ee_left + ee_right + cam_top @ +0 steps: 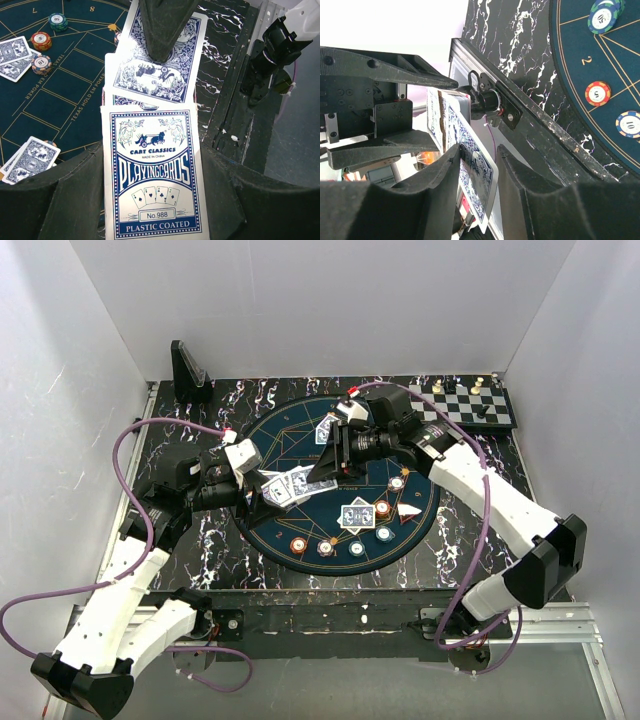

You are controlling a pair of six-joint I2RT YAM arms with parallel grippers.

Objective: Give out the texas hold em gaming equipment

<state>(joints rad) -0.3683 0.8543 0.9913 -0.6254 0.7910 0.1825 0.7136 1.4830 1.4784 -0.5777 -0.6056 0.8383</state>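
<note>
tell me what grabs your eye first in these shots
The two arms meeting over the round dark-blue mat at the table's middle: the left arm's fingers clamp a stack of blue-backed playing cards, and the right arm's fingers straddle one card's edge. Next, colourful poker chips line the mat's near rim, and a chessboard sits in the far right corner.

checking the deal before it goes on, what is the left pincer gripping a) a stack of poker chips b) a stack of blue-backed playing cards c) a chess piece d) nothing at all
b, the left pincer is shut on a stack of playing cards, blue and white, in their printed box between its fingers.
</note>
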